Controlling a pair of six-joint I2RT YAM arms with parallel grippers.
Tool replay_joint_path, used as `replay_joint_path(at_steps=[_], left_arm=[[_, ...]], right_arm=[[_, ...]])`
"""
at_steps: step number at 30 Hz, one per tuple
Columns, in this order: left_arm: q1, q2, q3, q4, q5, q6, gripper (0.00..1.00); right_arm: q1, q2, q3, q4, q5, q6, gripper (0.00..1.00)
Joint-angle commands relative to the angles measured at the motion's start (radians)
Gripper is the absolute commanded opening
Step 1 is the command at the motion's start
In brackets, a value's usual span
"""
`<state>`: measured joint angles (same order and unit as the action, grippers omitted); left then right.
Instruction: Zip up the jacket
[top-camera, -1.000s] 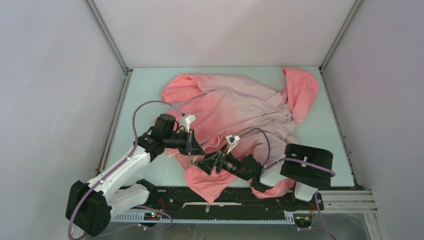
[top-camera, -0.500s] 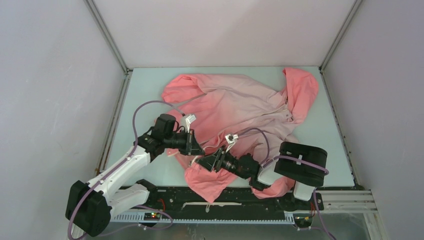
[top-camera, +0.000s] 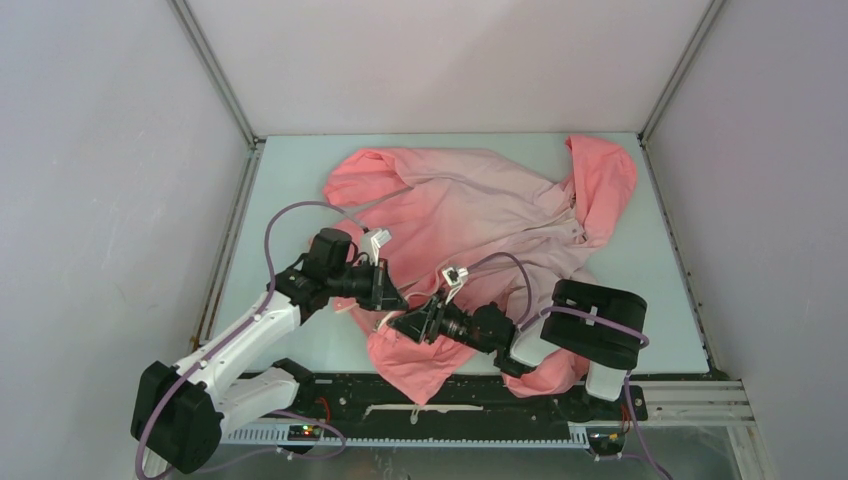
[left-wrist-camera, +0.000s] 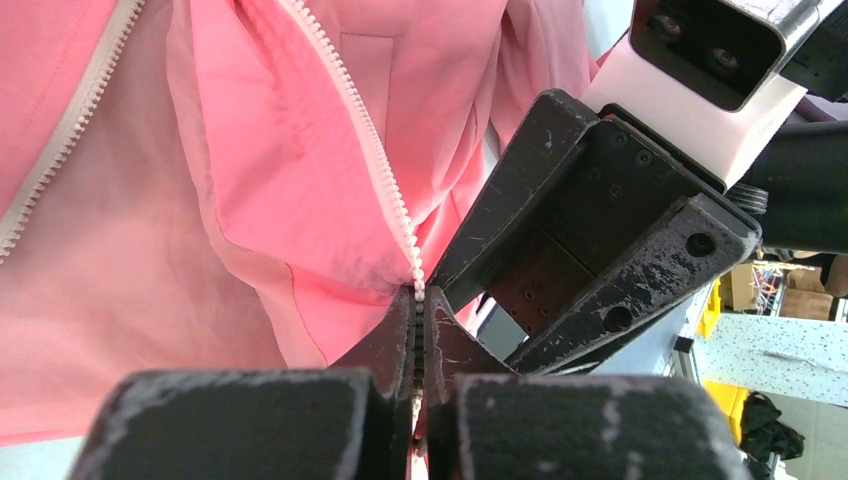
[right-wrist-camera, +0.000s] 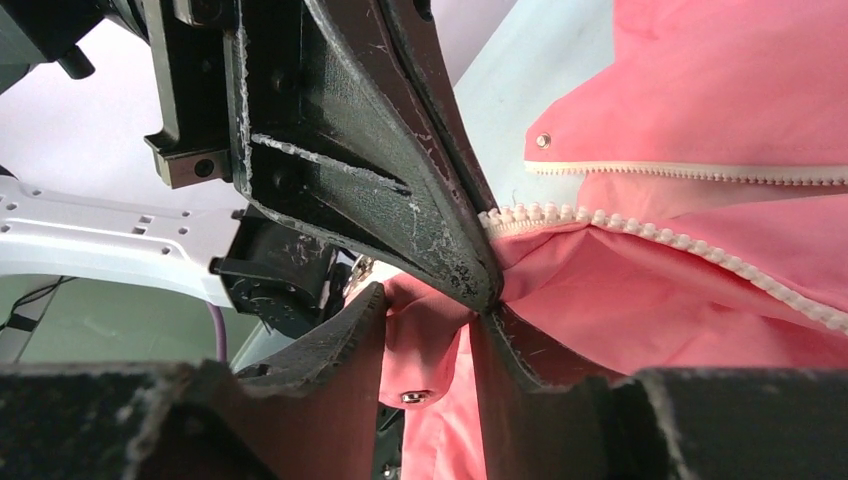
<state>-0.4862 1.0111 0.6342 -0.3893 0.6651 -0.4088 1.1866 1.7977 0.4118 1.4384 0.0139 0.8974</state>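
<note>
1. The left gripper (left-wrist-camera: 418, 305) is clamped shut on the bottom end of one zipper strip (left-wrist-camera: 350, 110), with the teeth caught between its pads. This pinched end (left-wrist-camera: 417, 288) is the reference for everything below.
2. The right gripper (right-wrist-camera: 435, 304) sits just beside the pinched end, nose to nose with the left one. Its jaws stand apart and straddle a fold of coral hem directly under the pinched end. They do not appear to squeeze it.
3. The second zipper strip (right-wrist-camera: 680, 172) lies near the pinched end but apart from it, with a metal snap (right-wrist-camera: 541, 140) close to its tip. A metal slider can be made out at the pinched end, just past the grippers.
4. The jacket (top-camera: 470, 210) spreads away from the pinched end across the table (top-camera: 290, 165) with its front unzipped. Its hood (top-camera: 605, 185) is well apart from the pinched end, at the far right.
5. The step in hand looks like mating the two strip ends, so the task seems barely begun.
6. To do this well, the left pinch should hold firm right at the tip, so the tape stays stiff and the teeth face up.
7. The right gripper would do better to close on the second strip near its tip than on loose hem, which would only bunch.
8. Both ends should then meet parallel and level, without twist, and the slack cloth should be drawn away from the pinched end so none gets trapped.
</note>
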Motion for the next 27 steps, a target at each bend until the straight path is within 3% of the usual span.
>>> replay_joint_path(at_steps=[1, 4, 6, 8, 10, 12, 17, 20, 23, 27], left_arm=[[-0.015, -0.014, 0.004, 0.034, 0.044, 0.004, 0.00], [-0.015, -0.011, 0.009, 0.031, 0.053, -0.005, 0.03], [-0.015, -0.011, 0.019, 0.016, 0.043, -0.011, 0.10], [-0.014, -0.022, 0.030, -0.011, 0.007, -0.010, 0.22], [-0.003, -0.050, 0.047, -0.048, -0.044, -0.015, 0.45], [0.039, -0.100, 0.044, -0.063, -0.096, -0.049, 0.56], [0.310, -0.263, -0.021, -0.094, -0.177, -0.178, 0.70], [0.458, -0.291, -0.032, -0.188, -0.304, -0.203, 0.79], [0.513, -0.253, -0.006, -0.261, -0.478, -0.221, 0.81], [0.515, -0.192, -0.016, -0.192, -0.511, -0.190, 0.82]], right_arm=[[-0.002, 0.006, 0.049, 0.082, -0.036, -0.040, 0.33], [-0.002, 0.021, 0.058, 0.084, -0.046, -0.066, 0.14], [0.002, 0.036, 0.067, 0.084, -0.059, -0.103, 0.00], [0.009, 0.048, 0.068, 0.084, -0.058, -0.161, 0.00], [0.022, 0.058, 0.068, 0.085, -0.046, -0.222, 0.00], [0.028, 0.077, 0.071, 0.084, -0.045, -0.256, 0.00], [0.036, 0.091, 0.078, 0.085, -0.061, -0.303, 0.00], [0.035, 0.093, 0.078, 0.086, -0.063, -0.306, 0.00], [0.035, 0.098, 0.078, 0.086, -0.068, -0.305, 0.00], [0.035, 0.099, 0.073, 0.086, -0.080, -0.302, 0.00]])
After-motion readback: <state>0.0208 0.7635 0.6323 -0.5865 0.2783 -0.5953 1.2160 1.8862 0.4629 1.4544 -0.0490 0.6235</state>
